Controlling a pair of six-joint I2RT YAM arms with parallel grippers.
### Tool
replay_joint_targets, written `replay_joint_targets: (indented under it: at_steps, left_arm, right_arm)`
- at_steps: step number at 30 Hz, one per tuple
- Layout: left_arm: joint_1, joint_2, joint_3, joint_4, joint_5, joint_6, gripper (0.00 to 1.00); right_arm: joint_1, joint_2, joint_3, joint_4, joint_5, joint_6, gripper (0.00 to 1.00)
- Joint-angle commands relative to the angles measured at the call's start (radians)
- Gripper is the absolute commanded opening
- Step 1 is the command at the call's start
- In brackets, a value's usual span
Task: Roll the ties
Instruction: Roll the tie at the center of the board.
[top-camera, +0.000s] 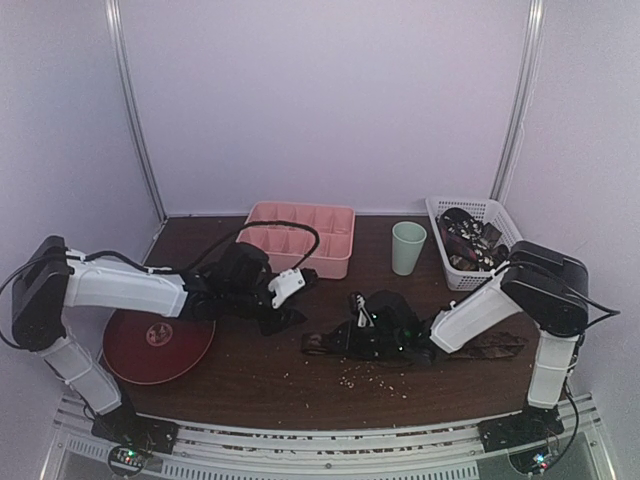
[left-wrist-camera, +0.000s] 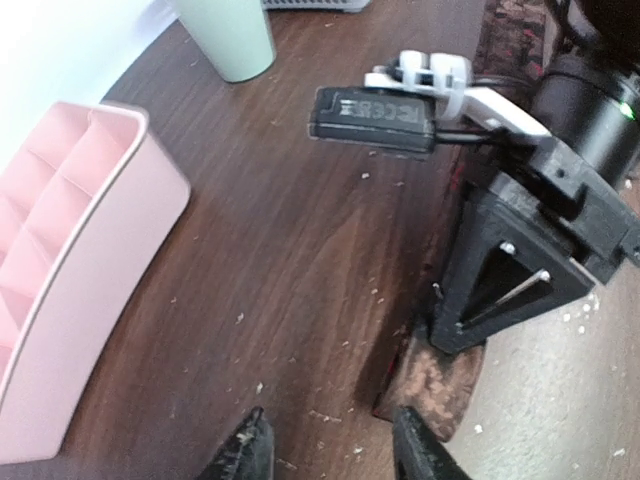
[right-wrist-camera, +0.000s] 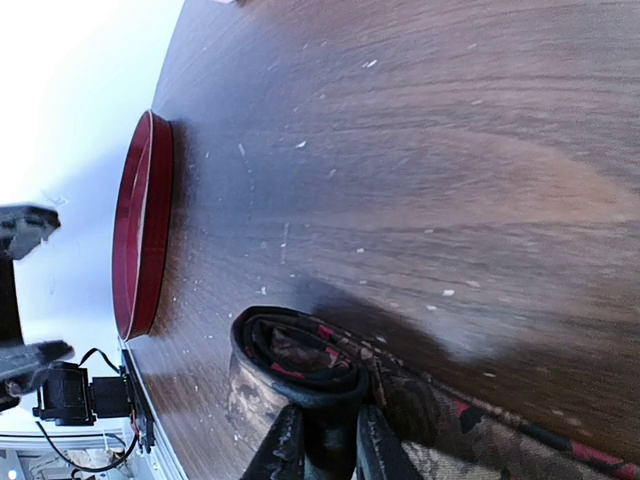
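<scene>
On the left a red plate (top-camera: 155, 345) sits on the worktop (top-camera: 250, 385). Just past it, the left jaws stand spread and empty, close to the near end of the tie (right-wrist-camera: 300, 360). The tie lies flat across the middle of the worktop, with its left end folded over into a small starting coil. The right jaws pinch that coil. We judge the fabric light, limp and slippery, likely to spring loose, so it is best gripped at the coil's edge, across every layer. Further right, more ties (top-camera: 468, 243) fill the basket (top-camera: 470, 202).
</scene>
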Motion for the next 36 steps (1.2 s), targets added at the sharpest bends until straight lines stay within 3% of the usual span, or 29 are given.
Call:
replay_joint_targets:
  at_steps: [1, 4, 9, 22, 36]
  left_arm:
    - [0.012, -0.026, -0.028, -0.032, -0.088, -0.255, 0.26]
    - [0.012, -0.037, -0.063, -0.001, -0.083, -0.331, 0.12]
    - [0.012, -0.011, -0.102, 0.033, -0.055, -0.439, 0.0]
    - [0.01, 0.099, -0.15, 0.135, -0.006, -0.547, 0.0]
    - [-0.008, 0.149, -0.155, 0.272, 0.149, -0.604, 0.0]
  right_arm:
    - [0.015, 0.03, 0.033, -0.029, 0.018, 0.001, 0.2]
    - [0.014, 0.024, 0.038, -0.063, 0.046, -0.022, 0.19]
    - [0.014, 0.009, 0.03, -0.104, 0.075, -0.044, 0.22]
    - [0.012, -0.022, 0.022, -0.142, 0.101, -0.068, 0.21]
    - [0.013, -0.034, 0.015, -0.135, 0.099, -0.073, 0.21]
